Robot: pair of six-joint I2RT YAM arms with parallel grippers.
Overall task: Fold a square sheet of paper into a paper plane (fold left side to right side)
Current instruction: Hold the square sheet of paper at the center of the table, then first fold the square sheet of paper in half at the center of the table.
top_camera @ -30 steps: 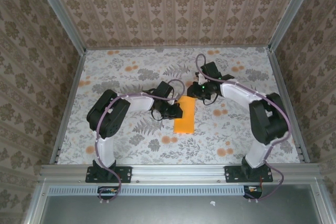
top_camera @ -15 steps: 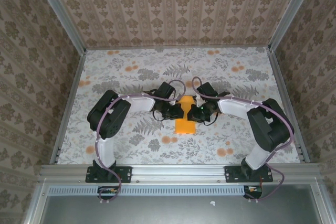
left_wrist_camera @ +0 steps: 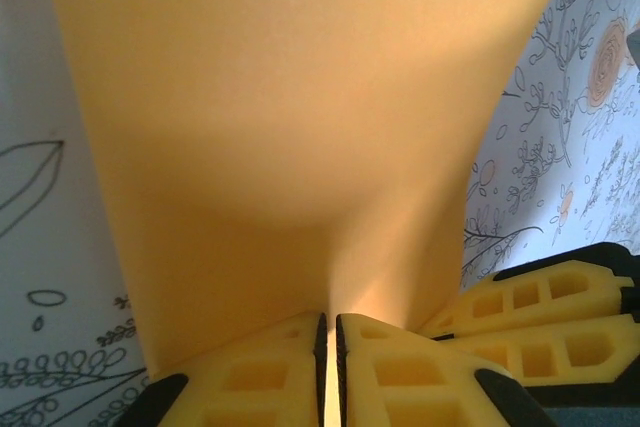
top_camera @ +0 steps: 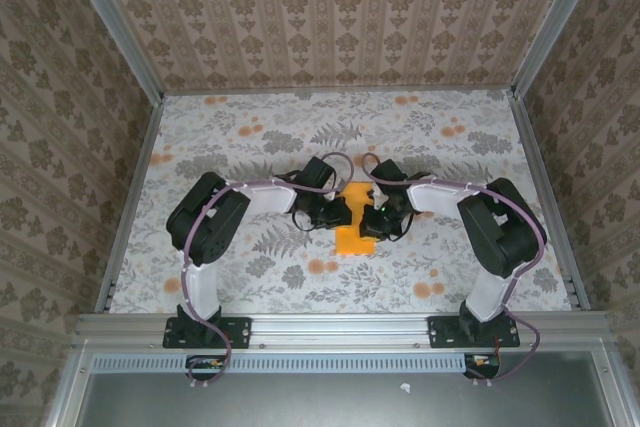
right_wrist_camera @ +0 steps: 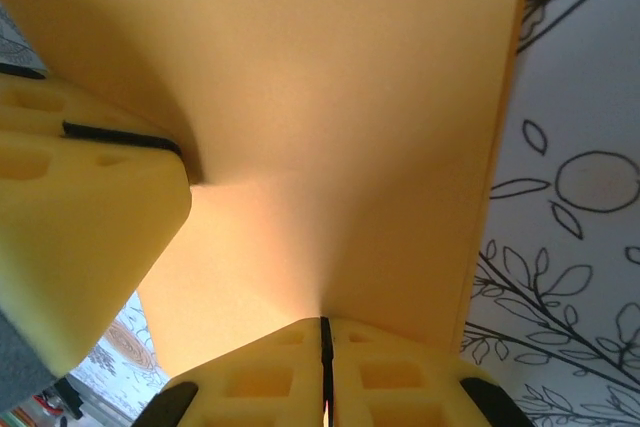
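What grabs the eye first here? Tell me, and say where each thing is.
The bright orange paper at mid-table stands out against the grey-white flowered cloth. The left gripper and right gripper close in on it from either side, each clamped shut on it. In the wrist views the sheet rises from the jaws and curves.

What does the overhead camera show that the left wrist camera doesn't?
Overhead: the left arm and right arm whole, the flowered cloth at full spread, the patterned walls. Left wrist: up close, the left gripper shut on the orange paper, which curves into the pinch, the right gripper alongside. Shared: the paper, cloth and both grippers.
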